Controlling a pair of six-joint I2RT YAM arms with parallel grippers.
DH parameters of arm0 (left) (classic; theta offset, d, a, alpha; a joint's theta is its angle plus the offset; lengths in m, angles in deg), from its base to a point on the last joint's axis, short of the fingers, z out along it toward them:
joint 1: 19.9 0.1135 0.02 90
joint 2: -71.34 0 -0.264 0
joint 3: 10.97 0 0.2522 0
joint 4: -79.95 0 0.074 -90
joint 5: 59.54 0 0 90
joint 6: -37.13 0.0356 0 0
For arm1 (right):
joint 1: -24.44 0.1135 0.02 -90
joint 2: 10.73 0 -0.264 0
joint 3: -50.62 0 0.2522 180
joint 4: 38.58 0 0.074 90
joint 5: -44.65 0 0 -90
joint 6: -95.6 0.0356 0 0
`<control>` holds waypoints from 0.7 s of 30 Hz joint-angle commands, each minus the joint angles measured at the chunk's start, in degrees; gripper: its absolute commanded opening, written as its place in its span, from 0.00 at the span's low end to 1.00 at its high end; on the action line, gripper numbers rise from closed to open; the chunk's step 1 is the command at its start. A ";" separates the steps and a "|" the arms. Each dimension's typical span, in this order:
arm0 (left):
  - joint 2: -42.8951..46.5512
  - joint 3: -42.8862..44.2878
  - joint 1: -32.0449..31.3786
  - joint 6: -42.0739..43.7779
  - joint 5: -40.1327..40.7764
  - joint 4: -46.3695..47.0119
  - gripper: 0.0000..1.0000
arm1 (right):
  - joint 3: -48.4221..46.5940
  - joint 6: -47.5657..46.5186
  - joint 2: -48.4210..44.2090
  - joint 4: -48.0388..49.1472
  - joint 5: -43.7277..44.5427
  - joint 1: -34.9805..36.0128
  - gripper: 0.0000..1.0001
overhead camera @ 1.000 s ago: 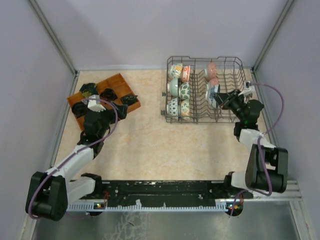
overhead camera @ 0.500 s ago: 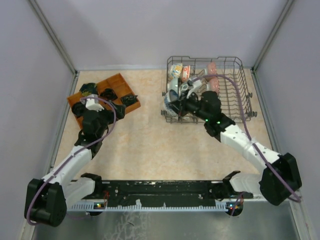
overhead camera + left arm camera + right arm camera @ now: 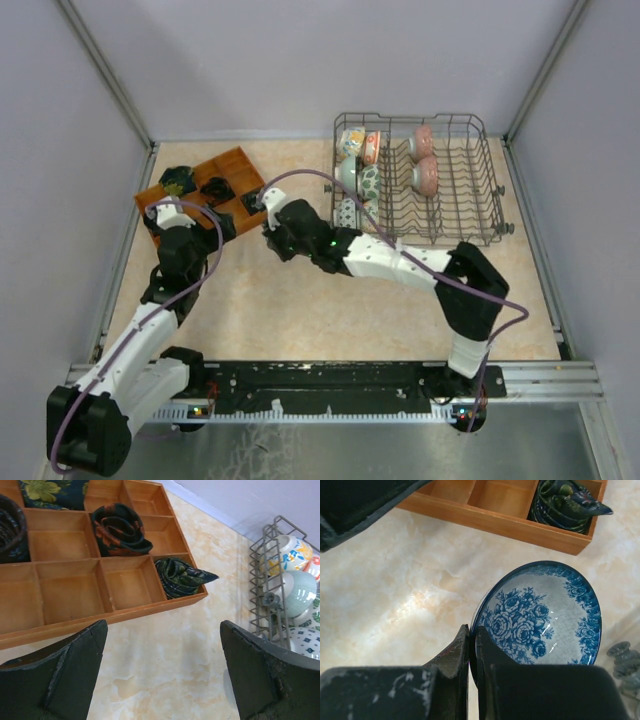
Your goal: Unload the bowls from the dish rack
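Note:
My right gripper point(image 3: 273, 222) point(image 3: 470, 631) is shut on the rim of a blue-white floral bowl point(image 3: 545, 614). It holds the bowl over the table just off the right corner of the brown wooden tray point(image 3: 495, 524). The grey wire dish rack point(image 3: 470, 205) stands at the back right. It holds several patterned bowls point(image 3: 350, 143) on its left side and two pink bowls point(image 3: 426, 177) in the middle. My left gripper point(image 3: 188, 230) point(image 3: 162, 652) is open and empty at the tray's near edge. The rack point(image 3: 264, 605) and its bowls point(image 3: 289, 553) show at the right of the left wrist view.
The wooden tray point(image 3: 240, 160) point(image 3: 75, 582) at the back left holds dark rolled cloths point(image 3: 120, 527) in several compartments; one point(image 3: 565, 502) lies close to the held bowl. Grey walls close in the table on three sides.
My right arm has swung from inside the rack leftward across the table, carrying the blue-white bowl to beside the tray. My left gripper has shifted slightly left and toward the front.

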 commanded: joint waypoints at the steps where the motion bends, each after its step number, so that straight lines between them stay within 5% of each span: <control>1: 0.95 1.38 0.32 0.64 3.83 -3.33 0.99 | -8.85 -5.47 5.19 -0.91 8.59 1.61 0.00; 21: 5.01 -0.59 1.88 -0.99 8.68 -4.73 0.99 | -23.54 -10.41 22.93 -7.43 15.80 2.02 0.00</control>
